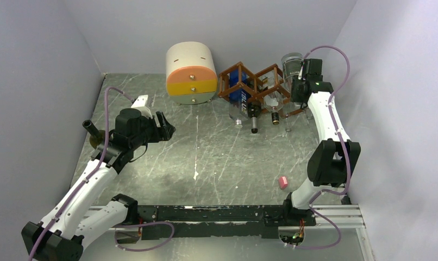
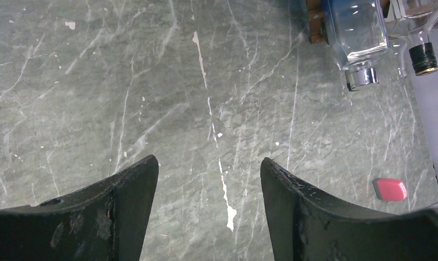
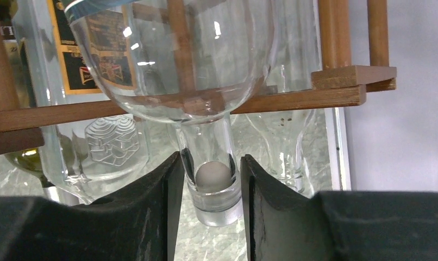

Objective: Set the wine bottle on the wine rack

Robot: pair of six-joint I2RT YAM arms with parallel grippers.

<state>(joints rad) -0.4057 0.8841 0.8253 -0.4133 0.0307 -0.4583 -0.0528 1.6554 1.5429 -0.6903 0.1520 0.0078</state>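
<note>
Two arms up. My right jaws grip the wine bottle (image 3: pixel 206 141) by its neck, at the wine rack (image 3: pixel 293 100); left jaws gape empty above the tabletop (image 2: pixel 151 81).

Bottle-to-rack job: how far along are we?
Done: a blue-labelled bottle and two dark-capped ones lie in the wine rack. In hand: right jaws grip the neck of a clear bottle at the rack's right end; whether it is seated, I can't tell. Left: release it, then probably the greenish bottle beside the left arm, whose jaws stand open and empty.
</note>
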